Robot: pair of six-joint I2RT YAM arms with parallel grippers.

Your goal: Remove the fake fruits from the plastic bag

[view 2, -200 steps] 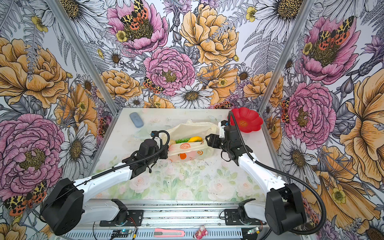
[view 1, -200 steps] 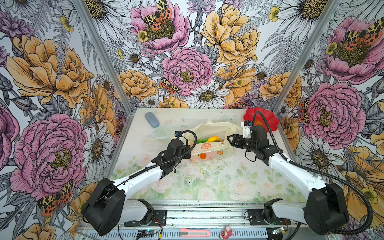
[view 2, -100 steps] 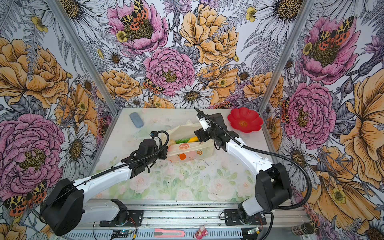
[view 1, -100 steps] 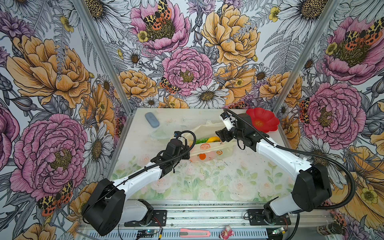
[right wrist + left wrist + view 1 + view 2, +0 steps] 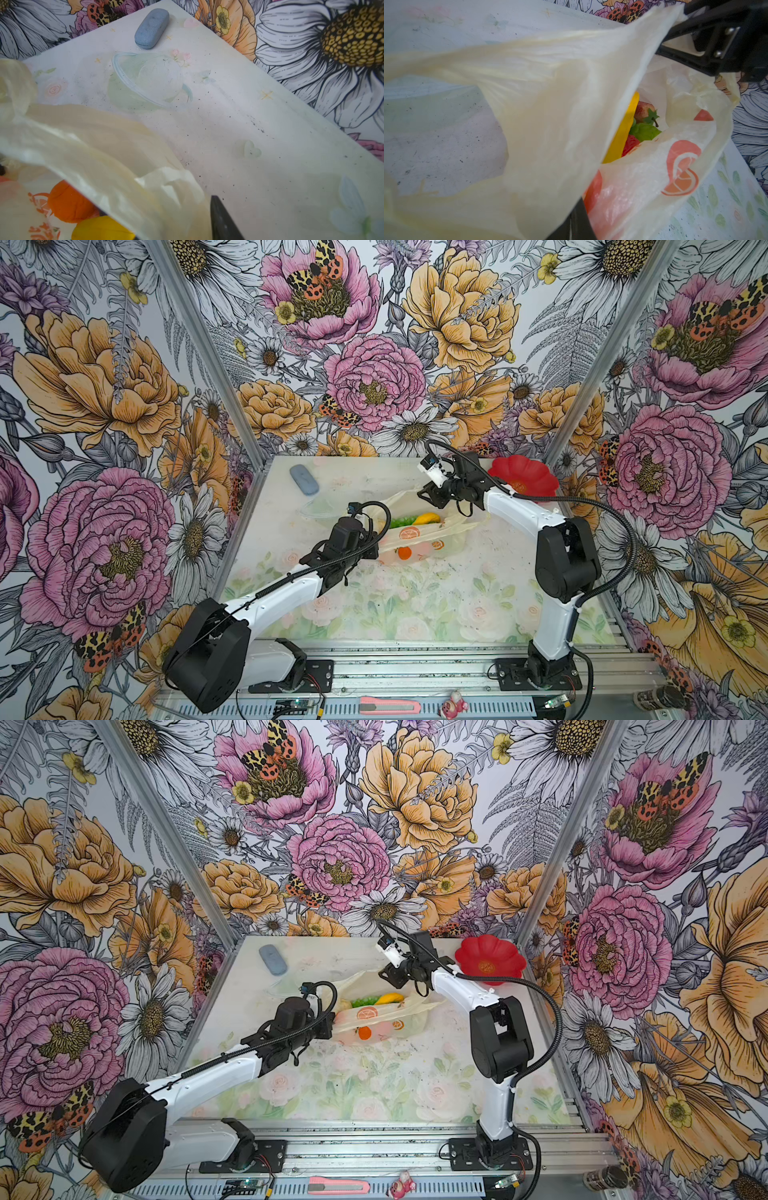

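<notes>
Pinching the plastic bag at its near rim, fruit all inside

Lying a little beyond the middle of the table (image 5: 415, 597) (image 5: 374, 1081), the plastic bag (image 5: 432, 531) (image 5: 384, 1017) (image 5: 550, 104) (image 5: 93, 145) sits between the two arms with its mouth gaping.

The left gripper (image 5: 377, 548) (image 5: 331, 1025) reaches in from the near left and is clamped tight on the bag's near-left rim. In the left wrist view, pale film drapes over one of its fingers (image 5: 577, 226).

The right gripper (image 5: 428, 495) (image 5: 388, 977) (image 5: 675, 41) comes in from the right to the far rim, where the film rises to a peak against it. Its jaws stand only narrowly apart. Film covers their tips, so I cannot tell whether they actually grip it. In the right wrist view, one finger (image 5: 222, 220) lies just beside bunched film.

The fake fruits (image 5: 411, 520) (image 5: 376, 1000) are all in the bag:
- A yellow banana (image 5: 427, 517) (image 5: 389, 997) (image 5: 623, 135) (image 5: 104, 228) lies across the opening.
- A green grape bunch (image 5: 399, 522) (image 5: 365, 1001) is just to its left.
- An orange (image 5: 405, 552) (image 5: 365, 1032) (image 5: 70, 205) shows through the near wall.
- Deeper in, a pale red fruit with a dark green calyx (image 5: 643, 108) rests above a glossy red piece (image 5: 631, 143).

A red flower-shaped plate (image 5: 528, 477) (image 5: 490, 959) stands at the far right, beyond the right arm and apart from the bag. A blue-grey case (image 5: 304, 480) (image 5: 273, 960) (image 5: 151, 28) lies at the far left, well apart from everything else
</notes>
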